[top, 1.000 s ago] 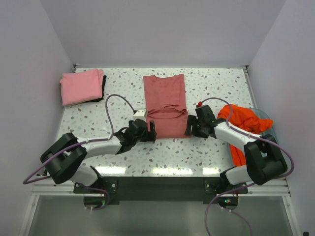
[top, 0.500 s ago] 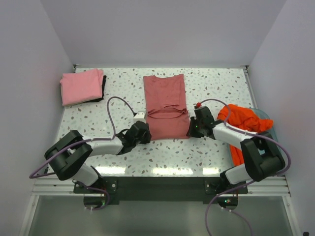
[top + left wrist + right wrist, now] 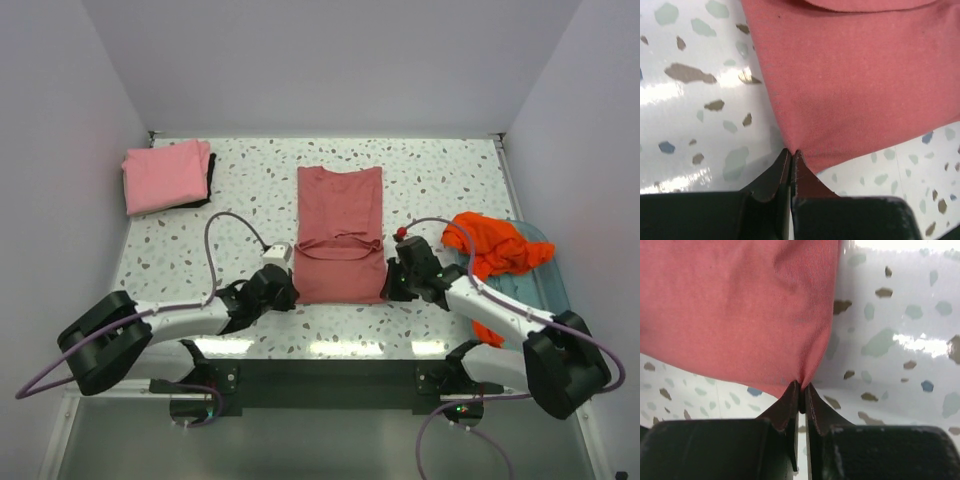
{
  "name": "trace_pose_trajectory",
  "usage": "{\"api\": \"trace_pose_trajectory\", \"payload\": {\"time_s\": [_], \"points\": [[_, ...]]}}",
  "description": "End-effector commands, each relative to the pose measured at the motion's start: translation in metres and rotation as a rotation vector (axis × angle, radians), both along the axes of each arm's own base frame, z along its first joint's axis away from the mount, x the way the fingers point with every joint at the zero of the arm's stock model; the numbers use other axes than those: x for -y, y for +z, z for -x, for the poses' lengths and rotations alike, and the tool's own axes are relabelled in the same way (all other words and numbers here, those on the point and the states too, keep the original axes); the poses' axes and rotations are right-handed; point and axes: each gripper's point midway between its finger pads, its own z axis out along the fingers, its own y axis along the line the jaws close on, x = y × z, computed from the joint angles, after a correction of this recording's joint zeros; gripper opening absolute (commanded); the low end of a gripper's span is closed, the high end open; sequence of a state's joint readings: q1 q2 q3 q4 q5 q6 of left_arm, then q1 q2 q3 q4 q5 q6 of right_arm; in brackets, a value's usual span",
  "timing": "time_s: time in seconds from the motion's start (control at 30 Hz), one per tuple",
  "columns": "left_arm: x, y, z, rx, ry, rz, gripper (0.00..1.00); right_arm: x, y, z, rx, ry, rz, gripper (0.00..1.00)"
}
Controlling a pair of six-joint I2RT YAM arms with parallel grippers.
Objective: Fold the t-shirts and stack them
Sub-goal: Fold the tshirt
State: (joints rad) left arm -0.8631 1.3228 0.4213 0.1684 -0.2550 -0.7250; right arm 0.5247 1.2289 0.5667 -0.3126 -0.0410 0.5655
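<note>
A dusty rose-red t-shirt (image 3: 339, 235) lies flat in the middle of the table, sleeves folded in. My left gripper (image 3: 288, 290) is shut on its near left corner; in the left wrist view the cloth (image 3: 850, 85) is pinched at my left gripper (image 3: 791, 151). My right gripper (image 3: 390, 288) is shut on the near right corner; in the right wrist view the cloth (image 3: 740, 310) puckers into my right gripper (image 3: 801, 385). A folded lighter pink t-shirt (image 3: 166, 175) lies at the far left. A bright orange t-shirt (image 3: 497, 250) lies crumpled at the right.
A pale blue see-through tray (image 3: 551, 285) sits under the orange shirt at the table's right edge. A dark thing (image 3: 209, 178) shows under the pink shirt. White walls close in the table on three sides. Purple cables loop above both arms.
Both grippers have shut on the rose-red shirt's near corners and drawn toward the near edge. The shirt has slid nearer with them.
</note>
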Motion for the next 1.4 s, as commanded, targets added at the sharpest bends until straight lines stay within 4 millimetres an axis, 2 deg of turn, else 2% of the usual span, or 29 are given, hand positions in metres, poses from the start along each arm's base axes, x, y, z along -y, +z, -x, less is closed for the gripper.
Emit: {"api": "trace_pose_trajectory", "payload": {"time_s": [0.0, 0.03, 0.07, 0.17, 0.27, 0.43, 0.47, 0.5, 0.53, 0.57, 0.6, 0.63, 0.7, 0.73, 0.77, 0.8, 0.83, 0.87, 0.93, 1.0, 1.1, 1.23, 1.27, 1.33, 1.37], "points": [[-0.010, -0.006, 0.029, -0.045, -0.032, -0.001, 0.00, 0.017, -0.008, 0.035, -0.063, -0.019, 0.053, 0.00], [-0.013, -0.011, 0.038, -0.067, -0.037, -0.005, 0.00, 0.020, -0.004, 0.041, -0.063, -0.025, 0.045, 0.00], [-0.008, -0.008, 0.048, -0.067, -0.068, 0.006, 0.00, 0.022, -0.007, 0.049, -0.075, -0.031, 0.046, 0.00], [-0.006, -0.011, 0.070, -0.088, -0.095, -0.005, 0.00, 0.016, 0.000, 0.065, -0.059, -0.013, 0.020, 0.00], [-0.008, -0.015, 0.089, -0.124, -0.106, -0.029, 0.00, 0.021, 0.008, 0.075, -0.052, -0.025, 0.026, 0.00], [-0.012, -0.016, 0.106, -0.149, -0.066, -0.050, 0.01, 0.022, 0.014, 0.091, -0.071, -0.009, 0.009, 0.00], [-0.010, -0.014, 0.111, -0.148, -0.075, -0.049, 0.06, 0.020, 0.017, 0.093, -0.066, 0.000, 0.003, 0.04], [-0.013, -0.012, 0.110, -0.130, -0.052, -0.062, 0.31, 0.020, 0.018, 0.094, -0.068, 0.004, 0.003, 0.12], [-0.015, -0.009, 0.112, -0.138, -0.024, -0.074, 0.43, 0.021, 0.019, 0.096, -0.071, 0.007, 0.009, 0.31], [-0.014, -0.005, 0.117, -0.128, -0.031, -0.082, 0.53, 0.018, 0.024, 0.095, -0.060, 0.014, -0.004, 0.41], [-0.017, 0.002, 0.113, -0.106, 0.011, -0.098, 0.67, 0.015, 0.028, 0.094, -0.047, 0.019, -0.021, 0.47], [-0.016, 0.008, 0.113, -0.091, 0.020, -0.103, 0.71, 0.014, 0.031, 0.093, -0.037, 0.026, -0.024, 0.58], [-0.011, 0.020, 0.113, -0.042, 0.023, -0.115, 0.78, 0.009, 0.044, 0.086, -0.010, 0.035, -0.027, 0.61], [-0.004, 0.032, 0.111, -0.024, 0.023, -0.104, 0.80, 0.006, 0.049, 0.084, 0.002, 0.051, -0.026, 0.62], [0.002, 0.036, 0.114, -0.009, 0.007, -0.112, 0.80, 0.000, 0.061, 0.077, 0.031, 0.057, -0.043, 0.62], [0.014, 0.050, 0.111, 0.027, 0.000, -0.087, 0.82, -0.003, 0.064, 0.071, 0.037, 0.060, -0.039, 0.62], [0.022, 0.055, 0.110, 0.045, -0.011, -0.078, 0.82, -0.007, 0.068, 0.068, 0.051, 0.075, -0.041, 0.62], [0.030, 0.055, 0.114, 0.057, -0.035, -0.083, 0.83, -0.012, 0.078, 0.061, 0.072, 0.080, -0.051, 0.62], [0.050, 0.064, 0.113, 0.086, -0.067, -0.042, 0.85, -0.021, 0.081, 0.052, 0.083, 0.100, -0.047, 0.62], [0.064, 0.063, 0.115, 0.096, -0.099, -0.022, 0.87, -0.032, 0.089, 0.043, 0.104, 0.115, -0.069, 0.62], [0.088, 0.069, 0.114, 0.134, -0.133, 0.091, 0.89, -0.049, 0.090, 0.029, 0.116, 0.137, -0.085, 0.62], [0.096, 0.067, 0.110, 0.199, -0.157, 0.163, 0.91, -0.069, 0.089, 0.009, 0.137, 0.151, -0.103, 0.62], [0.097, 0.066, 0.109, 0.212, -0.161, 0.168, 0.91, -0.073, 0.080, 0.007, 0.114, 0.159, -0.091, 0.62], [0.102, 0.068, 0.107, 0.247, -0.185, 0.187, 0.91, -0.086, 0.081, 0.001, 0.114, 0.178, -0.119, 0.62], [0.104, 0.066, 0.108, 0.257, -0.198, 0.178, 0.91, -0.089, 0.074, 0.000, 0.097, 0.182, -0.115, 0.62]]}}
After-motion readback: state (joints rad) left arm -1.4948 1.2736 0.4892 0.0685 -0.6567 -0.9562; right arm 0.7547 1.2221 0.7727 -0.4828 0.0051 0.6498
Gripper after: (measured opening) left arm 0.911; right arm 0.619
